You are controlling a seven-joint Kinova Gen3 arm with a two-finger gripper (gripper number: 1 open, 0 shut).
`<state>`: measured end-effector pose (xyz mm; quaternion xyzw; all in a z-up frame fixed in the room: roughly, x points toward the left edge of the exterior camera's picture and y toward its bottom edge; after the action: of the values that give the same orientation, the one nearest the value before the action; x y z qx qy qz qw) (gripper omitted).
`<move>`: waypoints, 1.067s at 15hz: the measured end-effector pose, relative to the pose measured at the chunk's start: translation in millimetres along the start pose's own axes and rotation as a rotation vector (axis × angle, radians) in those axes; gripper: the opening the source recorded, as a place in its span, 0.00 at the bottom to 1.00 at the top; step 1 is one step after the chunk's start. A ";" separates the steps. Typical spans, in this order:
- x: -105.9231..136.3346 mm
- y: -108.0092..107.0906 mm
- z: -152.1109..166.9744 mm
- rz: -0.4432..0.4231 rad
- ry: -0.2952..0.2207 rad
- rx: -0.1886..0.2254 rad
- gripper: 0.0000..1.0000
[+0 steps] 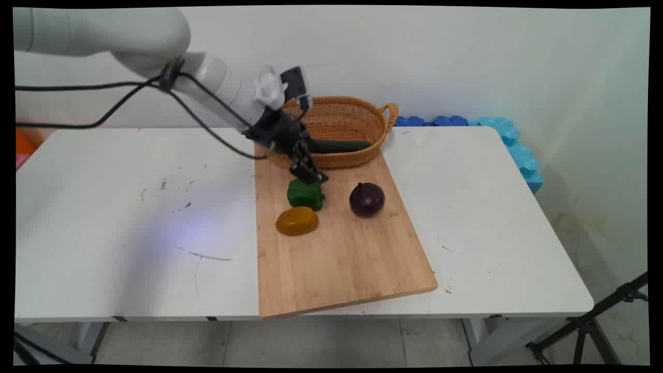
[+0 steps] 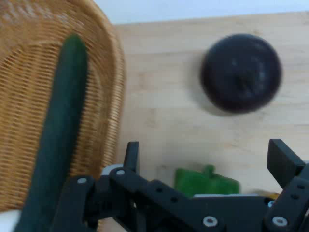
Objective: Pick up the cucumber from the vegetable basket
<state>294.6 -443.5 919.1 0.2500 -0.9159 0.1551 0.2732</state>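
Overhead, the claw (image 1: 309,173) is seen poised just above the green pepper (image 1: 305,194), with its fingers (image 2: 131,155) spread wide and nothing held between them. The pepper is set on a wooden cutting board (image 1: 342,254), which lies on the white counter (image 1: 129,223) with its near edge slightly overhanging the counter's front edge. Just in front of the green pepper, touching or nearly so, a yellow pepper (image 1: 297,220) is found; a dark purple onion (image 1: 366,199) is placed to the right, clearly apart, with bare board left between. The front half of the board is left open, as is the counter on both sides. At the board's far end a woven basket (image 1: 357,116) is seated, and a dark green cucumber (image 1: 339,146) is laid inside it, its long axis running left to right along the basket's length. The green pepper appears lumpy and glossy, though in the hand view it is mostly hidden behind the claw's linkage.
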 end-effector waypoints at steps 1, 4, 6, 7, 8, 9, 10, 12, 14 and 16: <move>3.9 -5.8 -0.1 0.010 0.001 0.006 1.00; 14.0 -24.5 2.6 0.041 0.000 0.022 1.00; 19.0 -37.5 6.4 0.064 -0.005 0.030 1.00; 21.7 -46.7 9.9 0.081 -0.011 0.033 1.00; 24.5 -57.3 13.7 0.098 -0.017 0.038 1.00; 26.3 -63.9 16.8 0.109 -0.022 0.040 1.00; 27.8 -73.1 21.0 0.124 -0.031 0.041 1.00; 29.4 -88.8 28.8 0.149 -0.048 0.041 1.00; 29.1 -103.7 36.7 0.170 -0.068 0.040 1.00; 28.4 -113.1 42.2 0.179 -0.081 0.037 1.00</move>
<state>317.5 -565.4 918.4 0.1782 -0.9418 0.1855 0.2163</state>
